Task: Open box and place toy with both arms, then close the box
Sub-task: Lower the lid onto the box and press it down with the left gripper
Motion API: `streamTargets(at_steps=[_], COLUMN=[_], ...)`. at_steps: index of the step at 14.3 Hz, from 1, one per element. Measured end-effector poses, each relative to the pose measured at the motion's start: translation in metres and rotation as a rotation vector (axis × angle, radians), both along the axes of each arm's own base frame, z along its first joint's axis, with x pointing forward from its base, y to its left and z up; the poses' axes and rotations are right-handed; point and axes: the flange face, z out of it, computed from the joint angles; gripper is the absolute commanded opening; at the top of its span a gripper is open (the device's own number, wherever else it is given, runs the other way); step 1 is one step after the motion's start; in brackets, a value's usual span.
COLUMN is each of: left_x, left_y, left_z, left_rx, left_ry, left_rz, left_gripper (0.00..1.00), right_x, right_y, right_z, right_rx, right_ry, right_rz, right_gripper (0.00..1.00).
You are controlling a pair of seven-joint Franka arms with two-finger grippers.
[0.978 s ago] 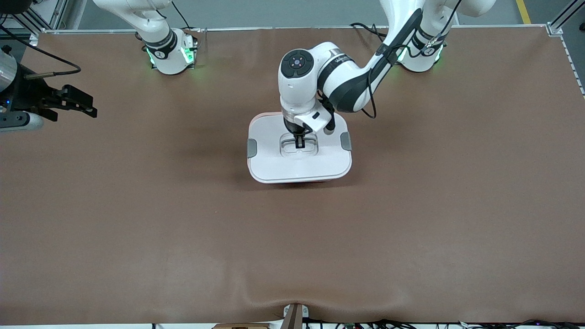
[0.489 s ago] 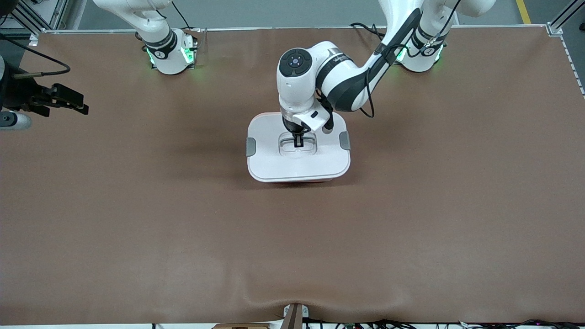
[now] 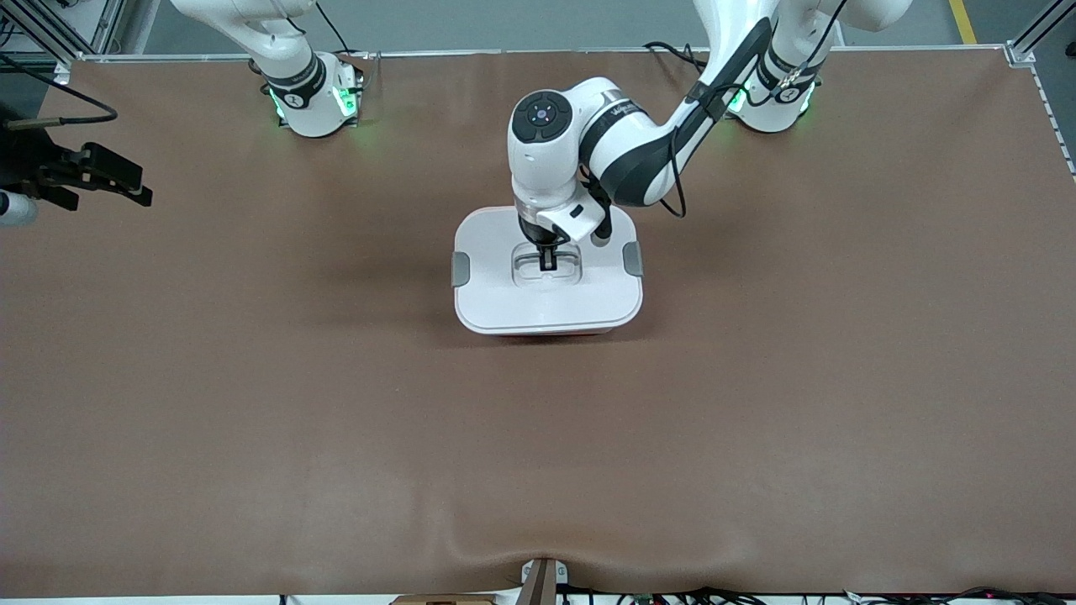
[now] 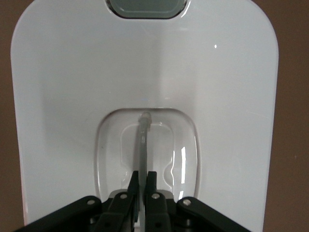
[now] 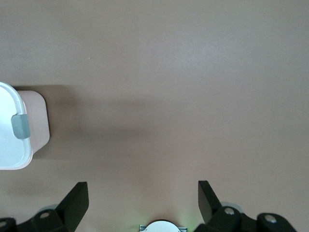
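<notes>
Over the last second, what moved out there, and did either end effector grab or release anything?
The right end effector drew away toward the right arm's end of the table, fingers open and empty. The box and its lid shifted slightly toward that same end, carried by the left end effector, which stayed shut on the lid's handle. Nothing was newly grabbed or released. Both grey clips kept their places.

White lid (image 3: 546, 298) with grey clips (image 3: 461, 269) and clear recessed handle (image 4: 143, 140) on pale pink box (image 5: 38, 123), plain brown table (image 3: 336, 403), black grippers, white arms with black joints, green-lit bases.
</notes>
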Motion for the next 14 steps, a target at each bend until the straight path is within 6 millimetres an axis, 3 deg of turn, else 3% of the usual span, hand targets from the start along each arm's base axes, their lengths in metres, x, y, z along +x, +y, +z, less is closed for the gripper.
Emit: streamTargets(at_steps=[14], left_x=[-0.0028], left_y=[-0.0005], left_z=[-0.0054], left_rx=[0.003], left_ry=[0.001], left_rz=[0.02], left_gripper=[0.0], right_x=[0.0004], right_y=[-0.0074], right_z=[0.004], right_rx=[-0.001], right_ry=[-0.011], right_rz=[-0.016], right_gripper=[1.0])
